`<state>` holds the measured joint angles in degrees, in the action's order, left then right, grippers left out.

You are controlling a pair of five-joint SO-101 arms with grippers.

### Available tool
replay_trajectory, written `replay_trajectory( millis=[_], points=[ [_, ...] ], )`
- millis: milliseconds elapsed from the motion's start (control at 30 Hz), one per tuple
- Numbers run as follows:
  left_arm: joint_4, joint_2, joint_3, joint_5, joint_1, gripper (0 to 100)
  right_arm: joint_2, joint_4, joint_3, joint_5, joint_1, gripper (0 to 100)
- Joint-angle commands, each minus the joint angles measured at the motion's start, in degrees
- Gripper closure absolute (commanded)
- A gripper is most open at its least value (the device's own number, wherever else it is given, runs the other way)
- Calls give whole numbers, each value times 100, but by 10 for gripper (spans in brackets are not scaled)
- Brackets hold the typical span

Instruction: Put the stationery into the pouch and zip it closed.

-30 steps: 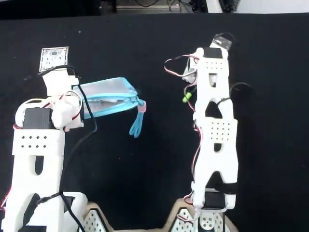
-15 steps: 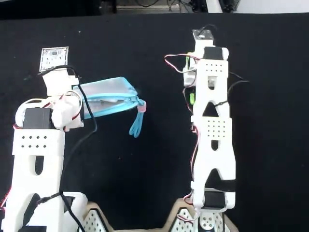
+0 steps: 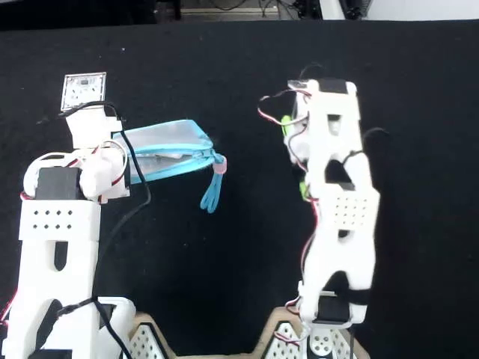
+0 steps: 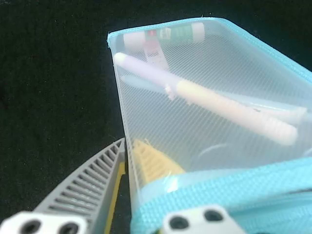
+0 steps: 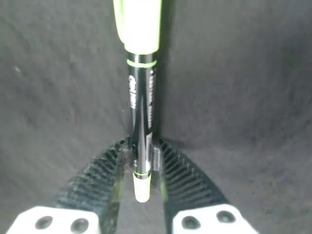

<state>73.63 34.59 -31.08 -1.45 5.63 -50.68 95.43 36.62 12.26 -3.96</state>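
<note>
The clear pouch with turquoise trim is held up off the black table on the left, my left gripper shut on its edge. Its zip mouth faces the front, with a pink pull and turquoise loop hanging down. Through the pouch wall I see a white pen, a cream pen and a small tube. My left gripper pinches that wall. My right gripper is shut on a black pen with green ends, which peeks out beside the right arm.
A small white square board sits at the back left, fixed to the left arm. The black tabletop stretches between the two arms and out to the right.
The right arm has drawn back toward the front, carrying the green-ended pen. The left arm and pouch have stayed where they were.
</note>
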Motion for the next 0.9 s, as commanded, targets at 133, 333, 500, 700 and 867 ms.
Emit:
replay_trajectory(
  millis=[133, 333, 500, 700, 867],
  points=[
    [-26, -79, -189, -44, 4, 970, 2237, -1407, -3266, 826, -659, 988],
    [-26, -79, -189, -44, 4, 970, 3600, -1749, -4549, 870, -615, 944],
    [-26, -79, -189, -44, 4, 970, 3908, -1556, -4391, 844, -193, 805],
    [-26, -79, -198, -44, 4, 970, 3873, -1512, -3556, 809, 325, 841],
    [-26, -79, -198, -44, 13, 970, 3231, -2163, -2949, 563, 141, 794]
  ],
)
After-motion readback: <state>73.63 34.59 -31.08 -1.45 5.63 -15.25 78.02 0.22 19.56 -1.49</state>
